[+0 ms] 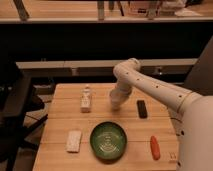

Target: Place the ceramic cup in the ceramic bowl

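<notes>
Ceramic cup (115, 105) sits on the wooden table (60, 125), behind the ceramic bowl (108, 141) and apart from it, so it is not yet placed. My gripper (117, 98) is down at the cup, arm bent over so I meet it from above. I judge this angle suits a straight lift over the bowl's rim. Whether I have hold of the cup, or how far open I am: cannot tell. The bowl is empty and close by, so the carry is short. Clear bottle (86, 98) stands on one side of the cup and a black bar (142, 108) on the other. Mind both when lifting.
</notes>
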Motion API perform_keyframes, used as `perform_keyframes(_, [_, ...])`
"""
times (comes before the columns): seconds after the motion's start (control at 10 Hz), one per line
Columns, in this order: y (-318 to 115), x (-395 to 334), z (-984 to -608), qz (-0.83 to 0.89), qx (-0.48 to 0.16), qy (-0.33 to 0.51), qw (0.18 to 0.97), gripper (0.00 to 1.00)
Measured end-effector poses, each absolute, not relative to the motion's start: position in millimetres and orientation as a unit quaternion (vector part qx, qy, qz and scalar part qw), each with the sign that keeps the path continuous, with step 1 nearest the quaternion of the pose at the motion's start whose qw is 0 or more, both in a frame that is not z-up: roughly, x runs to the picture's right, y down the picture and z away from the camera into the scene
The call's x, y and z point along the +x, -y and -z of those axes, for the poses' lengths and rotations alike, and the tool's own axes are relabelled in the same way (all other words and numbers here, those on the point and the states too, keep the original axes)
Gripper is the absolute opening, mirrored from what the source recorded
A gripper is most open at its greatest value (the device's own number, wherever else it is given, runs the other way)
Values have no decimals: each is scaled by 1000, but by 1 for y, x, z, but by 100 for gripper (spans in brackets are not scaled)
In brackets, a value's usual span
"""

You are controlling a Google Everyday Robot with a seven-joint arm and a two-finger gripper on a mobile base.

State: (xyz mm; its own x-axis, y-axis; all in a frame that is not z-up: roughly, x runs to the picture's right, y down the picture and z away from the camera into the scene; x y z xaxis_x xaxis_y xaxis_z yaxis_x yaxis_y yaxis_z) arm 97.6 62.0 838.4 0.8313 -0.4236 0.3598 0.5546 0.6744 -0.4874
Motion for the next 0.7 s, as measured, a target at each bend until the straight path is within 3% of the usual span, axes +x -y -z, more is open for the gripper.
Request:
perform_keyframes(0.2, [-58, 96, -827, 274, -298, 109, 908, 2])
perform_keyframes(0.7, [-58, 95, -791, 283, -295, 109, 906, 0])
